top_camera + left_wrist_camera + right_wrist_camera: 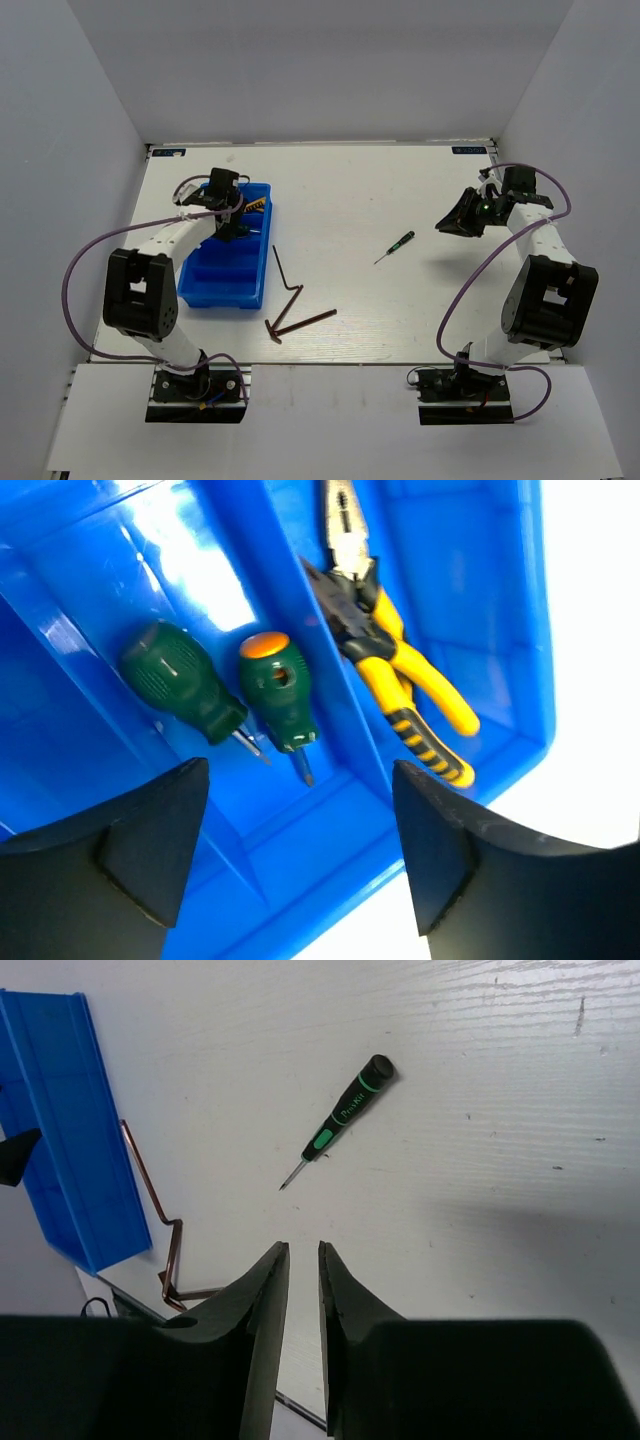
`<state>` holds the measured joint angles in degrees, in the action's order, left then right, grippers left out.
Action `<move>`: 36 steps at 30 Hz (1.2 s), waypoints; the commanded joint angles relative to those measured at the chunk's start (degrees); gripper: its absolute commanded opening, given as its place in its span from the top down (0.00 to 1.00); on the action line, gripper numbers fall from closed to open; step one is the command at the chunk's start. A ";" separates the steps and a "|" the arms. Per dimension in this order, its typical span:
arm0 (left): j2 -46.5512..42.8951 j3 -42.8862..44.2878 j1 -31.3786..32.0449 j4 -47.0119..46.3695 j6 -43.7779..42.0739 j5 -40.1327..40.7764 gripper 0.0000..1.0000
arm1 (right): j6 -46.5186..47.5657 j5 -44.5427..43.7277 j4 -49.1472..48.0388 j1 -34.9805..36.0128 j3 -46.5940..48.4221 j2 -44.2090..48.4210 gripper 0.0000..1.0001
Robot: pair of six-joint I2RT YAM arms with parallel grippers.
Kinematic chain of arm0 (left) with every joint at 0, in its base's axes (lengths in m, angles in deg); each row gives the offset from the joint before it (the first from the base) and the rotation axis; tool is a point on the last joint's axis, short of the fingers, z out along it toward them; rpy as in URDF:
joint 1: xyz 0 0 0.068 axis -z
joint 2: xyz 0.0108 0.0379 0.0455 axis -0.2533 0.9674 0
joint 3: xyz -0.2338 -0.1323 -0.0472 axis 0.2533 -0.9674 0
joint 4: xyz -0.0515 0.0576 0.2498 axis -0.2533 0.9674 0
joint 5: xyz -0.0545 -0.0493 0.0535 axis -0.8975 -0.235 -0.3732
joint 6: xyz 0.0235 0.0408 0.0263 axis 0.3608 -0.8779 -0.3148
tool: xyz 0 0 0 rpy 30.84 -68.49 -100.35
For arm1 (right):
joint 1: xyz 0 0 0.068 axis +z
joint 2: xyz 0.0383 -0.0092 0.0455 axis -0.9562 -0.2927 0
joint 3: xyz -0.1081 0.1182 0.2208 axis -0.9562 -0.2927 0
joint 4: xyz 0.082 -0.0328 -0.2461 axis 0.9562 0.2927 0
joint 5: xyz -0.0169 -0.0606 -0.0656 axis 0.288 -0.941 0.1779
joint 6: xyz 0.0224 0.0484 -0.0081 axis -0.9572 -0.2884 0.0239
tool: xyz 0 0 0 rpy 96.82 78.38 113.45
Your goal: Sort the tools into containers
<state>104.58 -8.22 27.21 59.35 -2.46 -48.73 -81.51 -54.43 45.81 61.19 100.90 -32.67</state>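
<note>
Tools were half sorted: pliers (400, 670) and two stubby screwdrivers (185, 685) sat in the bin (222, 293) under the wide-open, empty left gripper (298, 810). The right gripper (303, 1260) was pinched nearly shut on nothing. Next up, probably: slim screwdriver (394, 247) or hex keys (295, 305) off the table (400, 180).

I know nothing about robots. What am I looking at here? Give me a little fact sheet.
bin: blue, split by dividers
inside it: two stubby screwdrivers in one compartment; pliers in the next
on the table: slim screwdriver; hex keys beside the bin
left gripper: open, empty, over the bin
right gripper: fingers almost together, empty, over bare table near the slim screwdriver
</note>
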 commanded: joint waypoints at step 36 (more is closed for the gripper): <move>2.75 4.74 28.59 14.27 -34.79 -3.60 0.47 | 14.53 -0.78 0.77 6.43 0.65 -0.37 0.80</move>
<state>107.66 -2.60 54.59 76.39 -43.48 -56.54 -66.56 -55.46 46.56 67.49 100.90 -32.76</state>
